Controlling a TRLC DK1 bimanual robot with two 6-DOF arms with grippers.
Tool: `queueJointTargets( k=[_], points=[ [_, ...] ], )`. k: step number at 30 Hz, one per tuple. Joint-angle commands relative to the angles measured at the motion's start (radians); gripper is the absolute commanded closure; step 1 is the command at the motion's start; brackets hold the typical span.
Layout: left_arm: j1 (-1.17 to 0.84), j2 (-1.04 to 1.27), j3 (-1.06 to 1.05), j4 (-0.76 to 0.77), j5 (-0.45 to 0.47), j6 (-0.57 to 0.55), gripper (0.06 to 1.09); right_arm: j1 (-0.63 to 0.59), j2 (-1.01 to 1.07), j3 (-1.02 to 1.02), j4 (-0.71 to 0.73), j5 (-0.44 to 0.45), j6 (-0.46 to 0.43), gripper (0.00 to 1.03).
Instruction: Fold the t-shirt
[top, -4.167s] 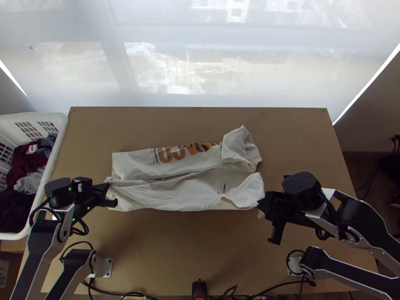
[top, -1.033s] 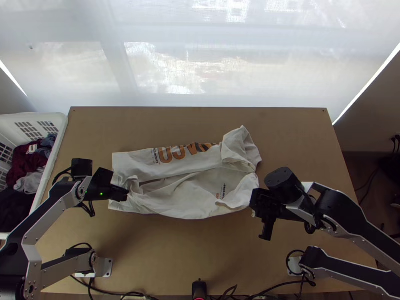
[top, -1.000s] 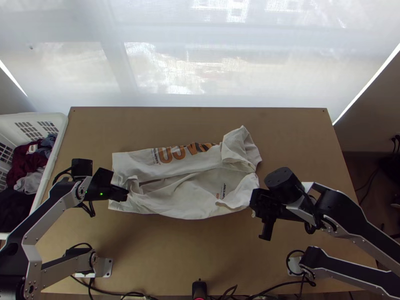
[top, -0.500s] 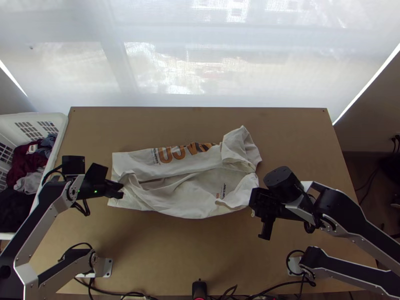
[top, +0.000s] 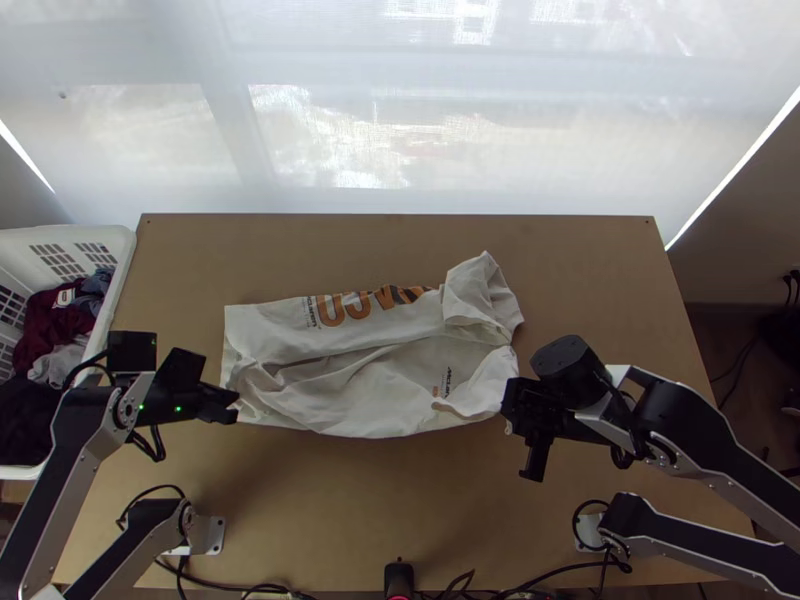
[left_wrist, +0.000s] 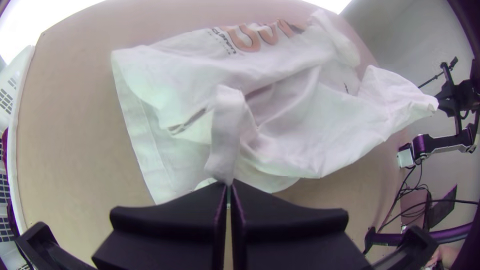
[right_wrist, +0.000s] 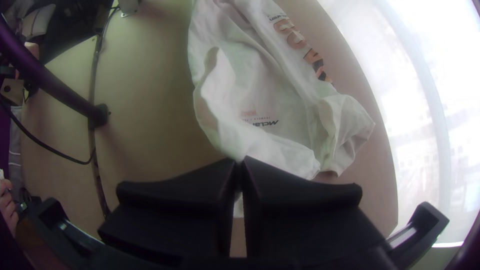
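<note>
The white t-shirt (top: 370, 395) lies lengthwise, partly folded and creased, on the wooden table (top: 370, 500), spanning the space between both tools. The left gripper (top: 234, 405) is closed on a pinch of cloth at the shirt's hem end; the right gripper (top: 510, 408) is closed on cloth at the near corner of the sleeve end.

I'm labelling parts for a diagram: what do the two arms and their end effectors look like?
Left arm and right arm: silver-grey links, black joints. Left end effector and right end effector: two wide, flat black fingers each. Black cable loops by the left wrist, near green lights.
</note>
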Motion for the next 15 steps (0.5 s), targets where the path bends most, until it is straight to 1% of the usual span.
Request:
queueJointTargets(
  k=[1,3,7,11,15],
  points=[
    [-0.004,-0.13,-0.052,-0.071,-0.008,0.02,1.05,0.0,-0.012,-0.001,0.002,-0.001,-0.004,1.0],
    [0.001,-0.177,-0.052,-0.069,-0.022,0.028,1.05,0.0,-0.017,-0.001,0.002,-0.001,-0.004,1.0],
    [0.03,-0.185,-0.002,-0.1,-0.026,0.057,1.05,0.0,-0.021,-0.006,0.002,-0.001,-0.004,1.0],
    [0.109,-0.18,0.086,-0.183,-0.025,0.143,1.05,0.0,-0.023,-0.003,0.002,-0.001,-0.002,1.0],
    [0.157,-0.199,0.124,-0.284,-0.025,0.215,1.05,-0.003,-0.026,0.001,0.002,0.0,-0.002,1.0]
  ],
)
